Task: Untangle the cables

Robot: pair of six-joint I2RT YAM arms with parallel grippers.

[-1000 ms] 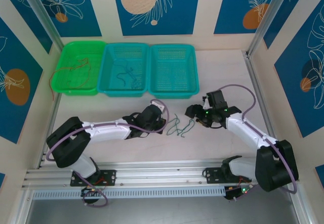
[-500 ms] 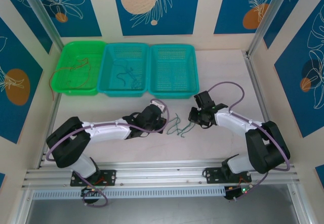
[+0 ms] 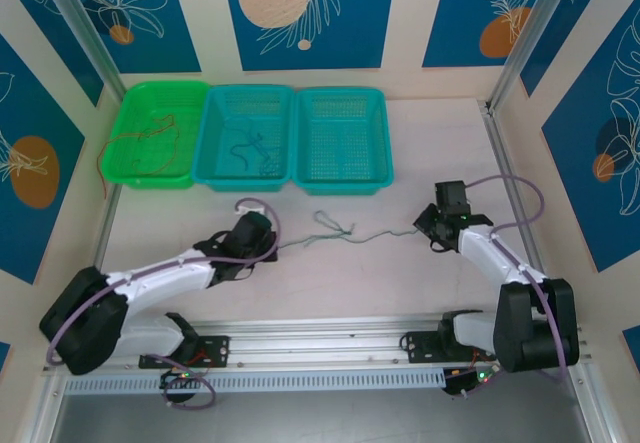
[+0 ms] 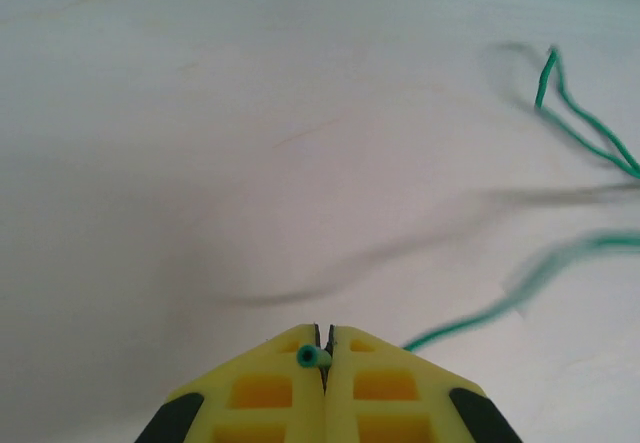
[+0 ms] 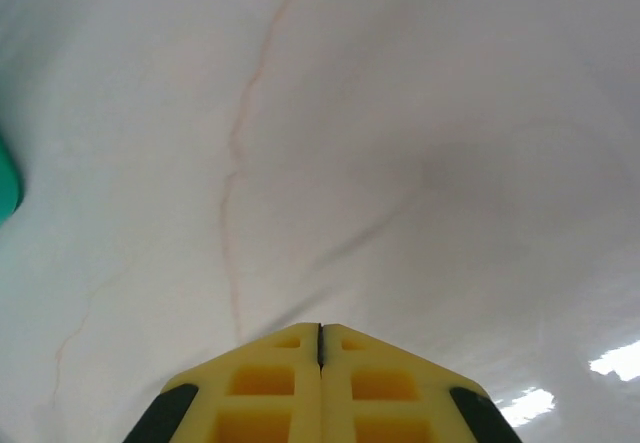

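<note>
Thin green cables (image 3: 345, 233) lie stretched in a line across the table between my two grippers, with a small tangled loop (image 3: 328, 223) left of the middle. My left gripper (image 3: 268, 247) is shut on one cable's end; in the left wrist view the green tip (image 4: 312, 356) sticks out between the yellow pads, and the cable (image 4: 520, 288) trails off to the right. My right gripper (image 3: 425, 228) is shut at the line's right end, where the cable runs into its fingertips. In the right wrist view its gripper (image 5: 320, 328) has the pads pressed together over bare table.
Three baskets stand in a row at the back. The green basket (image 3: 155, 88) holds a red cable (image 3: 140, 141) that hangs over its left side. The middle teal basket (image 3: 245, 91) holds a dark cable (image 3: 245, 151). The right teal basket (image 3: 340, 93) holds nothing.
My right gripper closed near the bunched green cables. Both arms then drew apart, left one leftward and right one rightward, pulling the bunch out into a long line.
</note>
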